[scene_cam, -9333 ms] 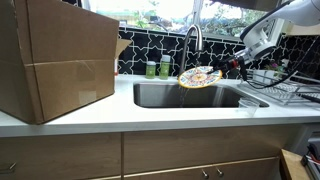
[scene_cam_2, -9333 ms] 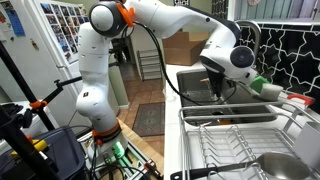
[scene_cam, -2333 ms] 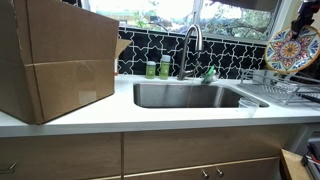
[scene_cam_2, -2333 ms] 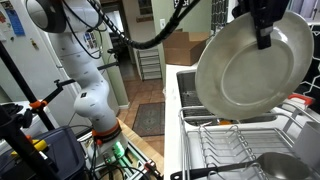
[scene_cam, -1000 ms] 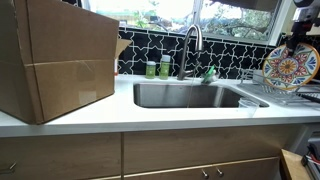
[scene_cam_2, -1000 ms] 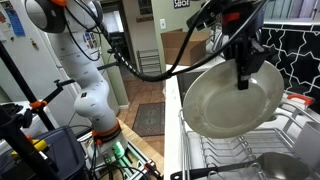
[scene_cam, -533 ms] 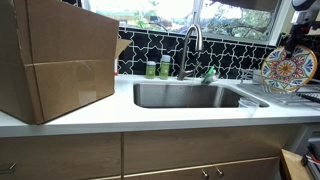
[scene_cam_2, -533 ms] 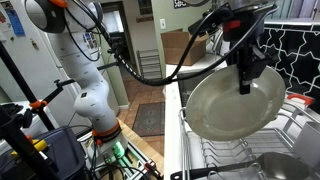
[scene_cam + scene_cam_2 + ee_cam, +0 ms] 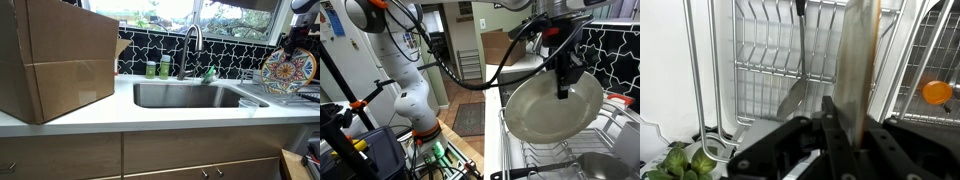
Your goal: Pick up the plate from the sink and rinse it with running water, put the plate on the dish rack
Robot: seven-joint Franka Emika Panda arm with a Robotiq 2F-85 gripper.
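The plate (image 9: 288,70) stands on edge at the far right, painted face showing, over the dish rack (image 9: 277,92). In an exterior view its pale underside (image 9: 545,112) hangs low over the wire rack (image 9: 545,152). My gripper (image 9: 563,88) is shut on the plate's upper rim; it also shows above the plate in an exterior view (image 9: 291,42). In the wrist view the plate's edge (image 9: 855,60) runs up from between the jaws (image 9: 840,125), with the rack (image 9: 770,60) below. The steel sink (image 9: 190,96) with its gooseneck faucet (image 9: 190,45) holds no plate.
A large cardboard box (image 9: 55,60) stands on the white counter left of the sink. Green bottles (image 9: 158,69) and a green sponge (image 9: 209,73) sit behind the basin. A steel ladle (image 9: 798,60) lies in the rack. An orange object (image 9: 936,92) sits beside the rack.
The plate has been lifted and carried from over the sink to over the rack, now held upright by its rim. Over the last half second it sank only slightly.
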